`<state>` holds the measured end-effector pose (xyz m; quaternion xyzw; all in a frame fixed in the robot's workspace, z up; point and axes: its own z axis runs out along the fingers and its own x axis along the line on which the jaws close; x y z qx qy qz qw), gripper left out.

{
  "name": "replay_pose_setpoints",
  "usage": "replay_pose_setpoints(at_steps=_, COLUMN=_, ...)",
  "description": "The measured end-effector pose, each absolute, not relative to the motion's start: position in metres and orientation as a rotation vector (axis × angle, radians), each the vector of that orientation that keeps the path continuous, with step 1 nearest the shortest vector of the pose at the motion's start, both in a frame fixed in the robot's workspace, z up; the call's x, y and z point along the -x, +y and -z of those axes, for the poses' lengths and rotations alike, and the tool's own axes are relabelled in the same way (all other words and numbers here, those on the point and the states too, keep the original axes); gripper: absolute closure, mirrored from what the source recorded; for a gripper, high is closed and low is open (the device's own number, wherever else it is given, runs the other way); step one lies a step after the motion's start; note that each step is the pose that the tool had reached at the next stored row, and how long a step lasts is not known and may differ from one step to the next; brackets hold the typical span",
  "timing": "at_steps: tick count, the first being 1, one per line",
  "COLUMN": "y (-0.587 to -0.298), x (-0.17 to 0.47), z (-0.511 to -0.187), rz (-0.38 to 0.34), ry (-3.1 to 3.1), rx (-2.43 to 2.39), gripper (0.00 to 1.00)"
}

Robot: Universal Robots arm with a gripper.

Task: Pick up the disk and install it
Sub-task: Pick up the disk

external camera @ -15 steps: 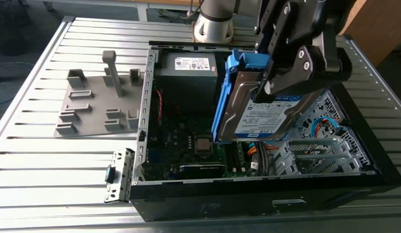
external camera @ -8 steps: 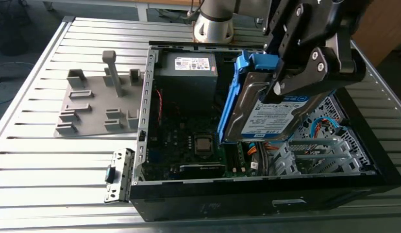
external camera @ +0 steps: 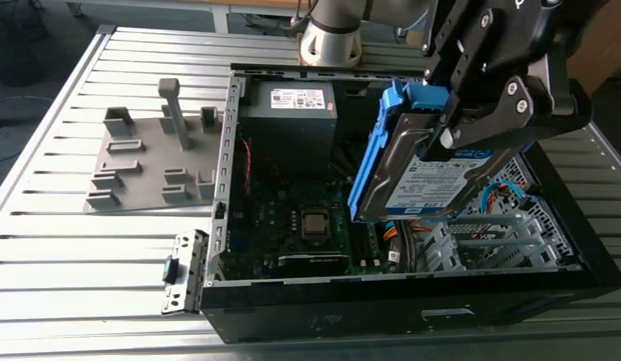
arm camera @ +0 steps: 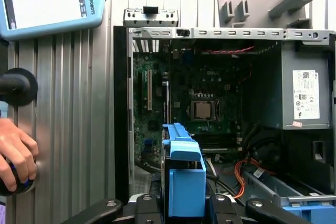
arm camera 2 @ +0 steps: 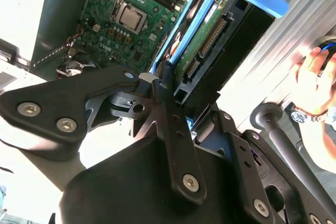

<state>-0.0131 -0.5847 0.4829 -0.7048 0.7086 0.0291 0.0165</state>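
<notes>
The black pincer point(external camera: 467, 135) is clamped on the disk point(external camera: 431, 184), a flat silver slab in glossy blue plastic rails, held tilted on edge above the open black metal case point(external camera: 391, 312). Beneath lies the green board point(external camera: 280, 226) with its square socket point(external camera: 313, 222). Beyond, a grey box point(external camera: 289, 124) fills the case's far end, and a moulded grey plate point(external camera: 140, 177) rests on the ribbed metal desk point(external camera: 60, 256).

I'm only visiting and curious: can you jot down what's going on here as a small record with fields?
Grip: black pincer shut on silver rectangular hard drive with blue plastic rails
Drive position: tilted, in the air over open black metal computer case
Inside case: green motherboard
Surface: slatted metal table, grey plastic fixture plate at exterior view's left
</notes>
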Motion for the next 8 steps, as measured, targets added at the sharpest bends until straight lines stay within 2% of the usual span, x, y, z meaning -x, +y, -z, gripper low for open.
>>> replay_pose_setpoints(at_steps=8, y=-0.5851, x=0.0035, z=-0.4826, rz=-0.091, ry=2.203, rx=2.191, gripper=0.64)
